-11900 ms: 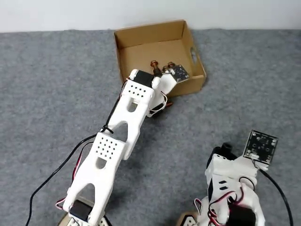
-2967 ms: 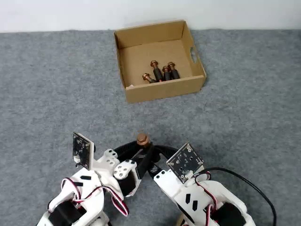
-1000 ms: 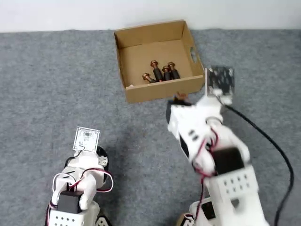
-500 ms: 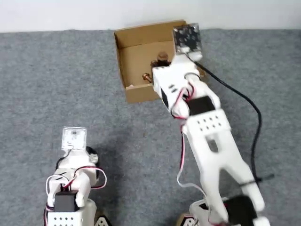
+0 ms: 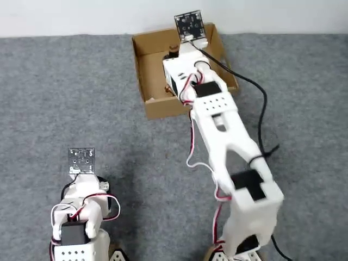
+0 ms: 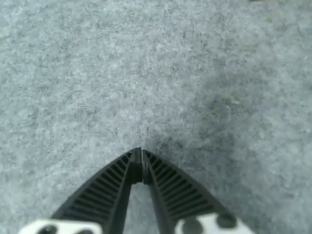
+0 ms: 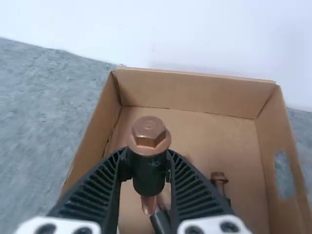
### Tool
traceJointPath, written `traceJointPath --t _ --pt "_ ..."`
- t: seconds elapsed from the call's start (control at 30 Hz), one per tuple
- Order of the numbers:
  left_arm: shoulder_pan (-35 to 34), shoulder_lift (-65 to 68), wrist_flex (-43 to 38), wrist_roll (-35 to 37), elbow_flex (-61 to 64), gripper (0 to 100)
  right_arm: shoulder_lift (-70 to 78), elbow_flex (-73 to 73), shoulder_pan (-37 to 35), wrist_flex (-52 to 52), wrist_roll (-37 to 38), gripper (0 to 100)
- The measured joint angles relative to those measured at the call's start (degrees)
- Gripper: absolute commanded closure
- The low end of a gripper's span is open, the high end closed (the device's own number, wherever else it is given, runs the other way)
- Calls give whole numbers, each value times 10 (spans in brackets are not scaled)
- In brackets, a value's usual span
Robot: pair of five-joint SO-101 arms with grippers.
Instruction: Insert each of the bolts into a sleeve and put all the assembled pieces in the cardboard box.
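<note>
My right gripper (image 7: 145, 168) is shut on an assembled piece (image 7: 147, 151): a copper hex-head bolt in a black sleeve, held upright over the open cardboard box (image 7: 195, 97). Another bolt (image 7: 219, 178) lies on the box floor beside it. From above, the right arm (image 5: 217, 119) stretches from the near edge out over the cardboard box (image 5: 142, 70) and covers most of its inside. My left gripper (image 6: 141, 163) is shut on nothing, just above the grey carpet; the left arm (image 5: 80, 212) is folded back at the near left.
Grey carpet (image 5: 65, 103) covers the table, with a white wall along the far edge behind the box. The right arm's black cable (image 5: 262, 103) loops to the right of the arm.
The right arm has swung forward from the near right to over the box, carrying the bolt and sleeve. The left arm has drawn back from the box towards its base.
</note>
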Motion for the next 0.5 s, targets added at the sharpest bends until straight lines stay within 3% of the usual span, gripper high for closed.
traceJointPath --t 0.2,0.5 --pt "0 0 3 0 0 994 123 -88 -6 0 0 991" --pt "0 0 3 0 0 994 215 -99 -61 0 2 989"
